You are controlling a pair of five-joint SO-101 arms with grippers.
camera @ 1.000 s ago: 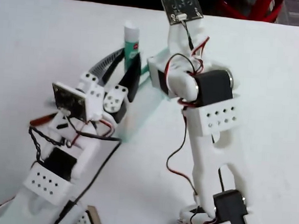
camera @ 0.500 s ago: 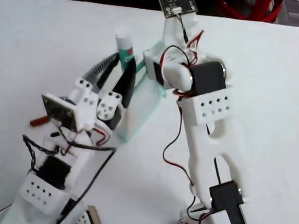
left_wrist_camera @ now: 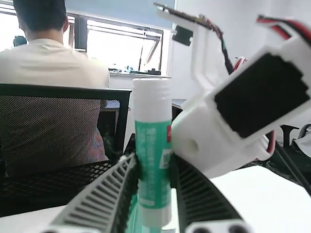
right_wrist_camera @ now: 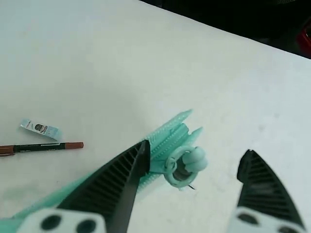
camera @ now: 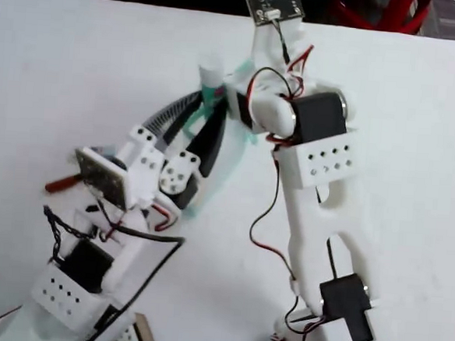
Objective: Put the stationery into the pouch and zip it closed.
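A: High view, quick: what's around?
B: The left gripper (camera: 210, 107) is clamped on a glue stick (camera: 211, 77), which stands upright with its white cap poking past the fingertips. The teal pouch (camera: 249, 137) lies right under and beside that gripper, on the white table (camera: 419, 114). The right arm (camera: 320, 185) crosses over the pouch's far end and hides that end. A red pen (camera: 61, 182) sits back behind the left gripper, by its wrist, half covered.

A: Left wrist?
B: The glue stick (left_wrist_camera: 153, 160) is pinched between both ribbed fingers (left_wrist_camera: 109, 194), jaws only stick-width apart. The right arm's white housing (left_wrist_camera: 243, 111) sits just beyond the fingertips, touching the stick or nearly so, can't tell which. The stick's base is in view.

A: Right wrist?
B: The right gripper (right_wrist_camera: 197, 150) is spread wide, nothing held. The pouch (right_wrist_camera: 167, 133) end with its zip pull (right_wrist_camera: 185, 165) lies between the jaws, against one finger (right_wrist_camera: 121, 179) and well off the other. The rest of the pouch is partly hidden behind that finger. The pen (right_wrist_camera: 46, 147) and a pale blue scrap (right_wrist_camera: 41, 129) lie well outside that same finger, apart from the pouch. Zipped or unzipped, can't tell.
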